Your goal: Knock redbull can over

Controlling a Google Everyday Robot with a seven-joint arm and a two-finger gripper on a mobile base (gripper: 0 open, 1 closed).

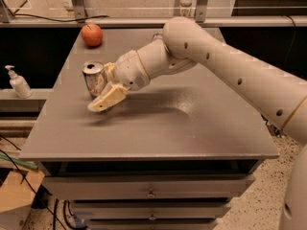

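Just to the left of the gripper [100, 88], near the left edge of the grey table [192, 138], stands the redbull can [94, 78]. It is upright or very nearly so, with its silver top and pull tab facing up. Its body shows silver, but the print is too blurred to read as words.

The gripper is about half open and closing. One cream finger [108, 98] reaches forward and left past the near side of the can at its base, and the other shows only as a short stub behind the can's upper right side. The can's right flank sits in the gap between them. Whether either finger touches the can cannot be told. The lower fingertip hangs just above the tabletop and casts a soft shadow under it.

Behind the gripper, the white arm [206, 56] runs up and to the right across the table and leaves the picture at the right edge.

Well beyond the gripper, near the table's far left corner, lies a red apple [91, 34], well apart from the can. Off the table and far to the gripper's left, a white pump bottle [18, 83] stands on a lower ledge; its label cannot be read. Below the tabletop, on the side near the camera, are grey drawers [151, 188] with small knobs.
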